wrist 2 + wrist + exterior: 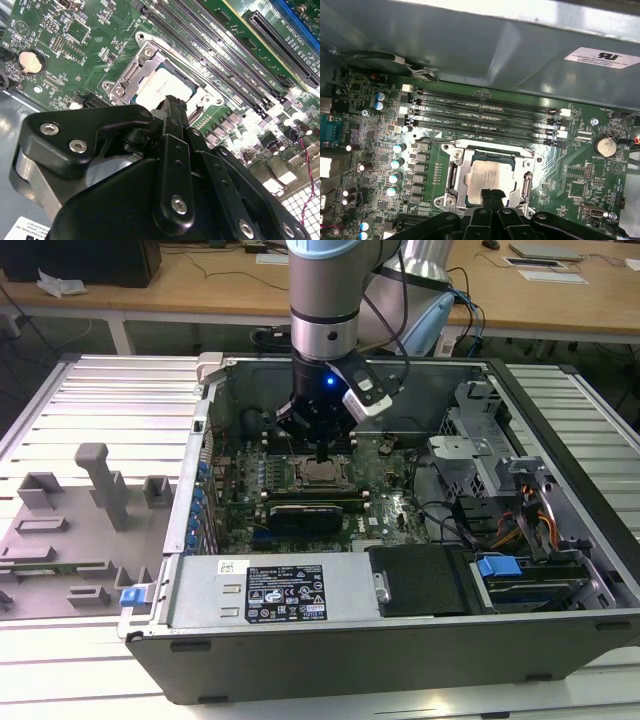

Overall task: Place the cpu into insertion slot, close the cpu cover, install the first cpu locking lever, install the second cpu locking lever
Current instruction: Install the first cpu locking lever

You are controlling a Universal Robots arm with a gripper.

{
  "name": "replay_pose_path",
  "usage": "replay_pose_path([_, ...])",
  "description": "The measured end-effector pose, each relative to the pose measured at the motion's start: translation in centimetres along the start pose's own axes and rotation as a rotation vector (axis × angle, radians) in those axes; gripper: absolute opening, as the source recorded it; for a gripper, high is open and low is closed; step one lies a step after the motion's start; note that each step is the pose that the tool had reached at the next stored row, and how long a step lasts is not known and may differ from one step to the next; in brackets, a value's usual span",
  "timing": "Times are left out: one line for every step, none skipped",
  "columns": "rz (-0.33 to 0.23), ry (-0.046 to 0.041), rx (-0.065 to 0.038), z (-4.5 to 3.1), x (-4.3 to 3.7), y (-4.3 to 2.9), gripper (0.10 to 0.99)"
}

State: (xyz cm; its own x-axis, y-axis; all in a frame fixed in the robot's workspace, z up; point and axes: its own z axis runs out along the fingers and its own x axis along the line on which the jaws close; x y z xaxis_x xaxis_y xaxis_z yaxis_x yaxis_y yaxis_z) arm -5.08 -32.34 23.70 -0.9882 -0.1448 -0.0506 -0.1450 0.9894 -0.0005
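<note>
The cpu (487, 175) lies flat in the insertion slot (470, 154), its silver face up. The cpu cover (456, 175) is down around it as a silver metal frame. My gripper (490, 194) hangs straight over the socket's edge, fingers pressed together with nothing between them. In the second wrist view the gripper (172, 101) tip stands right at the cpu (160, 85), inside the cpu cover (131, 72). From the exterior view, the gripper (322, 452) sits just above the cpu (322, 475). A thin wire lever (427, 141) runs beside the socket; I cannot tell whether it is latched.
The green motherboard (385, 502) lies inside an open computer case (330, 640). Long black memory slots (480, 117) run beside the socket. A drive cage and cables (500, 530) fill the exterior view's right. A grey fixture tray (70, 530) sits outside the case at the left.
</note>
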Motion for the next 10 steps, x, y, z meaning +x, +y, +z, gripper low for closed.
replay_pose_path([0.0,0.0,0.0,0.0,0.0,0.0,0.106])
replay_pose_path([0.0,0.0,0.0,0.0,0.0,0.0,0.106])
replay_pose_path([0.0,0.0,0.0,0.0,0.0,0.0,0.106])
replay_pose_path([0.0,0.0,0.0,0.0,0.0,0.0,0.106])
replay_pose_path([0.001,0.0,0.0,0.0,0.0,0.0,0.106])
replay_pose_path([0.001,0.0,0.0,0.0,0.0,0.0,0.106])
replay_pose_path([0.001,0.0,0.0,0.0,0.0,0.0,0.106])
replay_pose_path([0.001,0.0,0.0,0.0,0.0,0.0,0.106])
replay_pose_path([0.001,0.0,0.0,0.0,0.0,0.0,0.106])
replay_pose_path([0.001,0.0,0.0,0.0,0.0,0.0,0.106])
